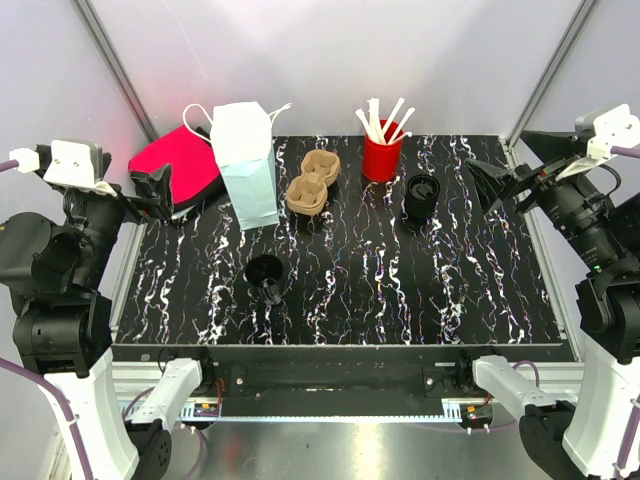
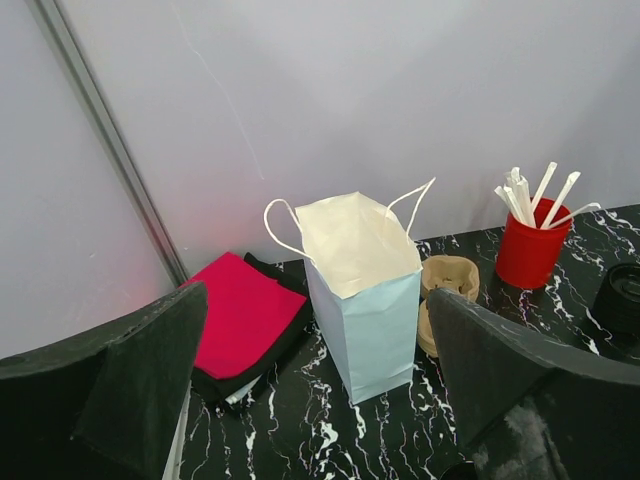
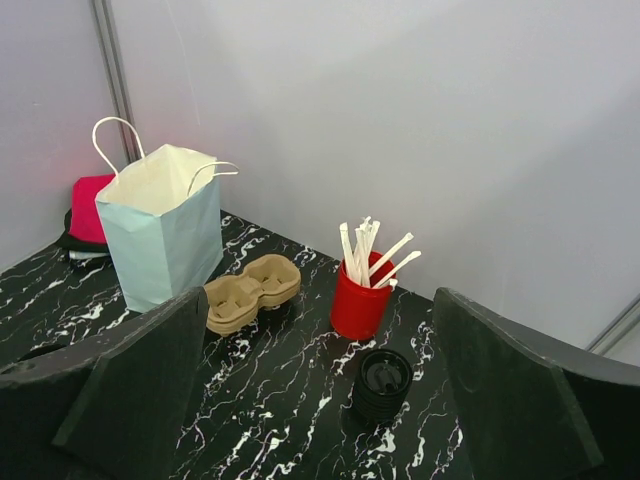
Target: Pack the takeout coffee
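probably light and easily crushed, the small stack of black cup lids stands near, ahead of the right gripper (image 1: 490, 187), jaws spread; grasp gently. left gripper (image 1: 150, 192) gapes too, well apart.

Stack of black lids stands near red cup (image 1: 381, 158).

Surface (image 1: 400, 290), back row, left to right: folded cloths (image 1: 175, 160), paper bag (image 1: 247, 165), cup carrier (image 1: 313, 183), cup of stirrers (image 1: 381, 155). Stack of black lids: just before the cup of stirrers, to its right. Lidless cup (image 1: 265, 276): before the paper bag, apart from it.
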You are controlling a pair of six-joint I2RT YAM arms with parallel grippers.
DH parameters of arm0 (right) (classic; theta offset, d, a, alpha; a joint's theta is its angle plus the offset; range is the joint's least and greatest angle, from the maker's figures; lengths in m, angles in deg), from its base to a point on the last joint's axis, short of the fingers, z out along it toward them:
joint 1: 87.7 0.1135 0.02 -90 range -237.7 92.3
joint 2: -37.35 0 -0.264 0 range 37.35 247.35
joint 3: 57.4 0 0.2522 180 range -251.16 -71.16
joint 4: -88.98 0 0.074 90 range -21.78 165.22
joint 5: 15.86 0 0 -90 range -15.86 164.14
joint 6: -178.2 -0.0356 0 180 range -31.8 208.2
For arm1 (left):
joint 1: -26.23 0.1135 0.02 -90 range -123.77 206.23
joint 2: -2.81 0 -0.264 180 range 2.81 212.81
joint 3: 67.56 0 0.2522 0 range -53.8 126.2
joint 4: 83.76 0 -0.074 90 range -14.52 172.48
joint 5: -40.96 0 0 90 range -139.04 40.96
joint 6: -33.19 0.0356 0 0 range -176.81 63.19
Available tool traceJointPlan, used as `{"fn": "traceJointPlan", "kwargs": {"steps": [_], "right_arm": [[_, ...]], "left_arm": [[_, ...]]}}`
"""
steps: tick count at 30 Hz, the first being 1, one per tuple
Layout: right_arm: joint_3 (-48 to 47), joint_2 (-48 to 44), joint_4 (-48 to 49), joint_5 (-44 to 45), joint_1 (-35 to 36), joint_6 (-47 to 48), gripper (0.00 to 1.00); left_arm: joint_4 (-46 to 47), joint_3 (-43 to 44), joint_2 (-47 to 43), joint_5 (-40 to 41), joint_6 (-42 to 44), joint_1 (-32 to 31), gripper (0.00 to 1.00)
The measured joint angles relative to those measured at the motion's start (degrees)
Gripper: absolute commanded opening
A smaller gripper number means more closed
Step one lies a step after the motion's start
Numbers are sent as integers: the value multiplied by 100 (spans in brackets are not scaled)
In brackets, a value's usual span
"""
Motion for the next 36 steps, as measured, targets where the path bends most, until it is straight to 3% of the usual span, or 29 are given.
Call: {"fn": "traceJointPlan", "kwargs": {"steps": [18,36], "right_arm": [[197,2,46,-184,0,20,99],[1482,-35,546,-299,0,203,100]], "left_arm": [[7,-7,2,-44,-74,0,99],[61,-1132,-9,-1453,673,-2,99]]}}
